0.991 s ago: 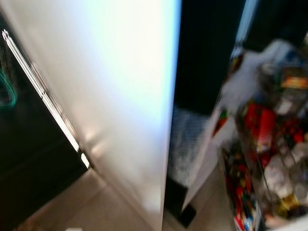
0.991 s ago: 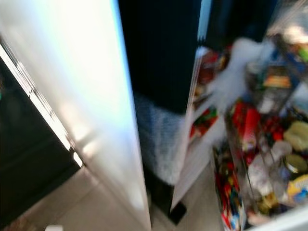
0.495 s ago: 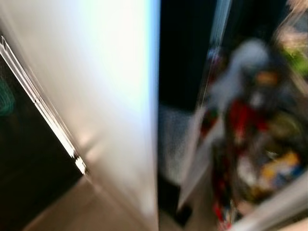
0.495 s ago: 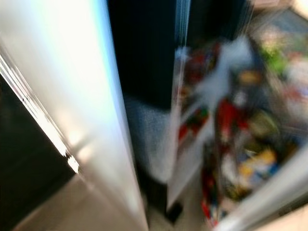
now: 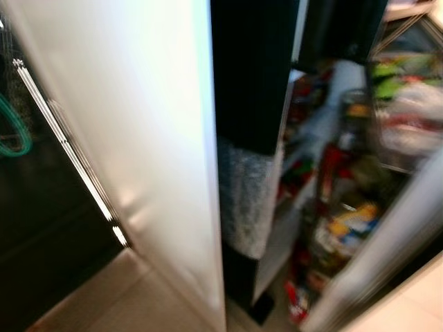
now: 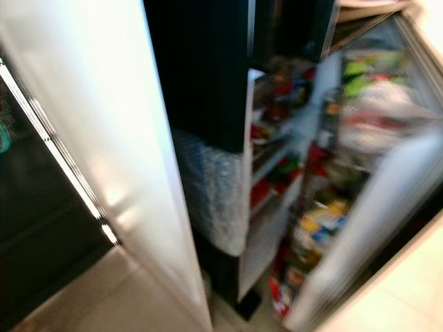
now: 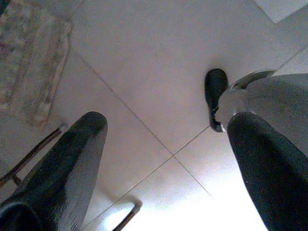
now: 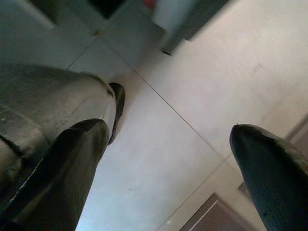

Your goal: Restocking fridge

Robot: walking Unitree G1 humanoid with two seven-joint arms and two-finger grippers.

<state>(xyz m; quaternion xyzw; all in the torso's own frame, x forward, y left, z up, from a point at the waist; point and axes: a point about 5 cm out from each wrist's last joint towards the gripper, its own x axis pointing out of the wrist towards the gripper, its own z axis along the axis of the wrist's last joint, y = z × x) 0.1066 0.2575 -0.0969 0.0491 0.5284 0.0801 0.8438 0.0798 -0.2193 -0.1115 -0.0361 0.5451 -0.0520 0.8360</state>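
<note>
The fridge stands open before me, blurred by camera motion. A white panel stands to its left, edge on. Behind it is a dark upright panel with bubble wrap around its lower part. Further right, shelves (image 6: 277,173) carry several red, yellow and green packages. A pale right door (image 5: 387,235) crosses the lower right. My left gripper (image 7: 163,159) hangs open over the tiled floor, holding nothing. My right gripper (image 8: 168,159) is also open and empty above the floor.
A dark appliance front (image 5: 41,207) with a bright metal handle (image 5: 69,159) stands at the left. Light floor tiles (image 5: 124,297) lie below. In the left wrist view a patterned rug (image 7: 29,62) and my own foot (image 7: 214,94) are on the floor.
The camera has swung right: the white panel has slid left in the picture, and more of the stocked shelves and the right door have come into view.
</note>
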